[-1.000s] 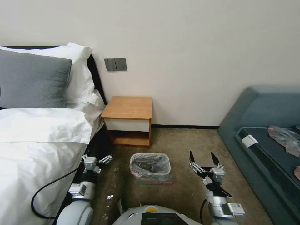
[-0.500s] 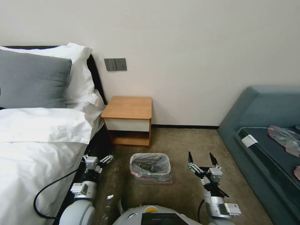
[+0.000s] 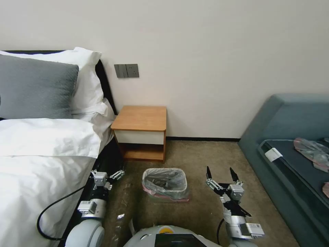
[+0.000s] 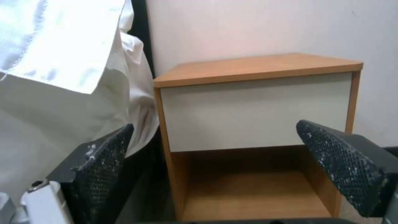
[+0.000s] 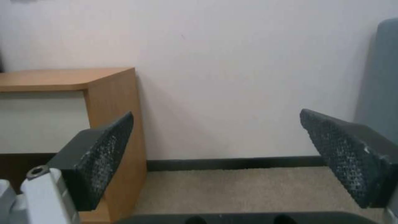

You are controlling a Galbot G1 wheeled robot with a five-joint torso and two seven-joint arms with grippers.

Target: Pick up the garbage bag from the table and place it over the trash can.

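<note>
The trash can point(image 3: 161, 199) stands on the carpet in front of my base. The garbage bag point(image 3: 166, 179), wrinkly grey plastic with a pink-red rim, lines it and folds over its rim on all sides. Behind it against the wall is the table point(image 3: 140, 118), an orange-brown nightstand with a bare top. My left gripper point(image 3: 118, 174) hovers open to the left of the can, facing the table point(image 4: 257, 67). To the can's right, my right gripper point(image 3: 219, 170) hangs open, with the table's side point(image 5: 112, 102) and the wall ahead of it. Neither gripper touches anything.
A bed point(image 3: 41, 161) with white bedding and pillows runs along the left, close to my left arm. A blue-grey sofa point(image 3: 291, 137) on the right carries pinkish plastic pieces point(image 3: 313, 151) and a white card point(image 3: 273, 154). A black cable point(image 3: 51, 209) loops beside the left arm.
The right gripper has stayed where it was. The left gripper has not moved either. The bag and the trash can have stayed still.
</note>
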